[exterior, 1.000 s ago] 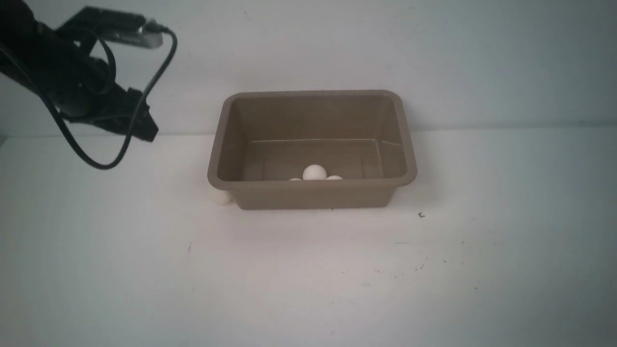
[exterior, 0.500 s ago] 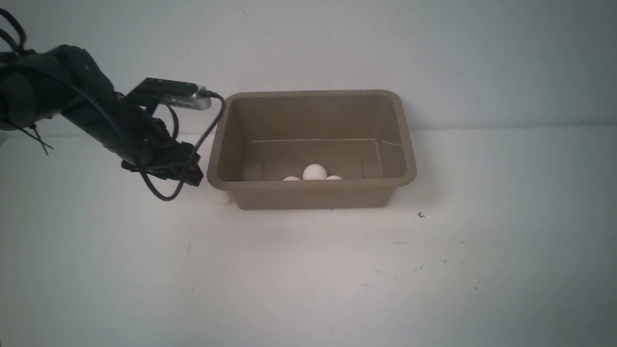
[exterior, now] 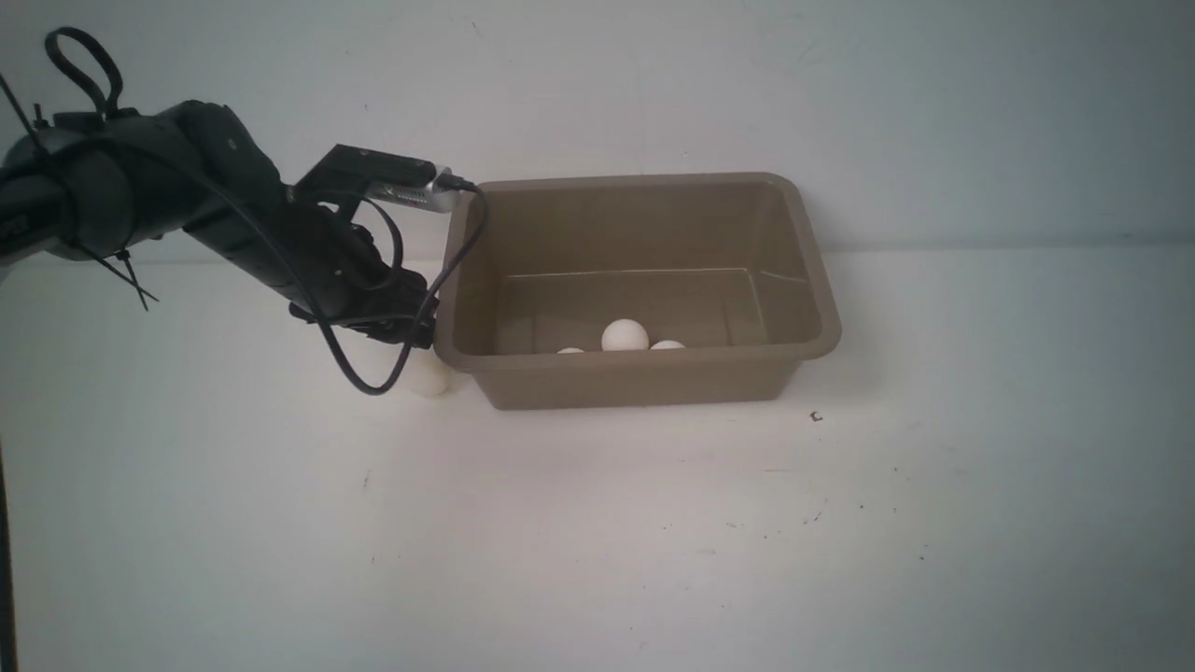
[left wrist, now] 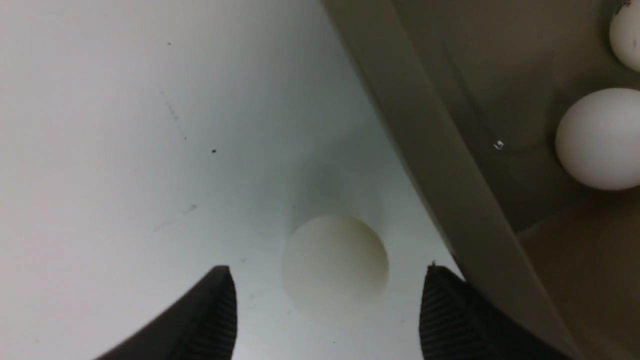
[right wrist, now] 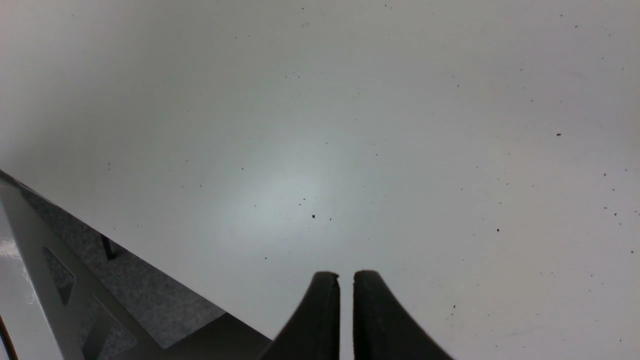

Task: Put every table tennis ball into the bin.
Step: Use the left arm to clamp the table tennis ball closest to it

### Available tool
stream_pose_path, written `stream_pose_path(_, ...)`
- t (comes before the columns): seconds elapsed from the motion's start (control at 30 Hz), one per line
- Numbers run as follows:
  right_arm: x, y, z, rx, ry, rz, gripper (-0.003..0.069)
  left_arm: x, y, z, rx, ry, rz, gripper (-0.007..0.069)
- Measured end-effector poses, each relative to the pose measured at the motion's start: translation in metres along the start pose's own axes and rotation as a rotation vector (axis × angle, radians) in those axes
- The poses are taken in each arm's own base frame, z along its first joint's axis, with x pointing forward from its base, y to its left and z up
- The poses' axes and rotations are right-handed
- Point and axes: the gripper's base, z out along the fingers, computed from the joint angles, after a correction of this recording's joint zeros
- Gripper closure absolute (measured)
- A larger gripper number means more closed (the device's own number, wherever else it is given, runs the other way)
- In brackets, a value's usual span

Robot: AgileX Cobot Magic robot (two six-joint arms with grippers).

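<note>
The taupe bin (exterior: 644,383) stands at the table's middle, and three white table tennis balls (exterior: 625,335) (exterior: 667,345) (exterior: 570,351) lie inside by its near wall. Another ball (exterior: 428,375) rests on the table just off the bin's near left corner. My left gripper (exterior: 411,334) hangs open right above that ball, close against the bin's left wall. In the left wrist view the ball (left wrist: 335,262) lies just ahead of the wide-apart fingertips (left wrist: 215,310), untouched, beside the bin's rim (left wrist: 425,150). My right gripper (right wrist: 346,280) is shut and empty over bare table.
The white table (exterior: 597,523) spreads in front of and to both sides of the bin. A pale wall rises behind it. The right wrist view shows the table's edge (right wrist: 125,240) with a metal frame leg (right wrist: 55,285) and grey floor beyond.
My left arm has swung down and to the right, from high at the far left to the ball beside the bin. The bin has slid a little to the right.
</note>
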Motion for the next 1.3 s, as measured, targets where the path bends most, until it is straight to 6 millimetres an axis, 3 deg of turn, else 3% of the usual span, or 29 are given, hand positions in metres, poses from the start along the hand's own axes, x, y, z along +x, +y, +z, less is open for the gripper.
stream_pose_path(0.27,0.0,0.0,0.0,-0.002,0.001,0.002,0.0628,0.002,-0.016,0.017,0.025,0.036,0.035,0.0178)
stream_pose_path(0.8,0.0,0.0,0.0,-0.004,0.001,0.004,0.0628,0.006,-0.009,0.017,-0.049,0.074,0.094,0.0178)
stream_pose_path(1.3,0.0,0.0,0.0,-0.004,0.001,0.004,0.062,0.012,-0.007,0.04,-0.027,0.085,0.043,0.0196)
